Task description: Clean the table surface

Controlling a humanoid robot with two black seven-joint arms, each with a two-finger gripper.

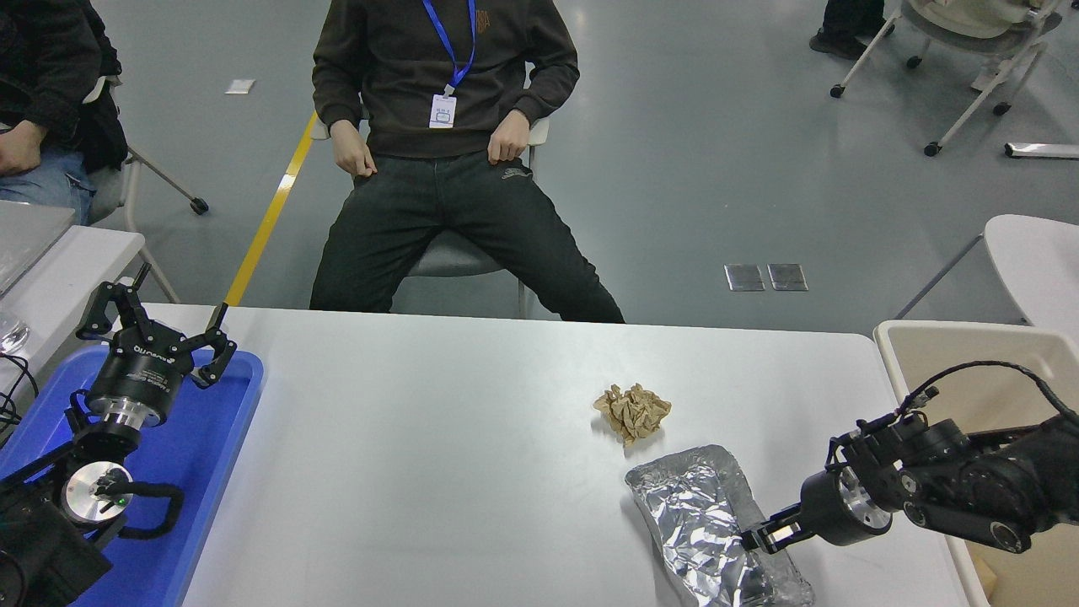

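The white-grey table surface (421,438) carries a crumpled brown paper ball (632,410) right of centre and a crinkled aluminium foil tray (691,514) at the near right. My right gripper (761,538) comes in from the right edge. Its fingers are pinched together on the foil tray's right rim, which is bent inward there. My left gripper (156,324) is parked open over the blue tray at the lower left, holding nothing.
A blue plastic tray (211,455) lies at the table's left end. A beige bin (952,346) stands off the table's right end, behind my right arm. A person (447,169) sits on a chair at the far side, hands on thighs.
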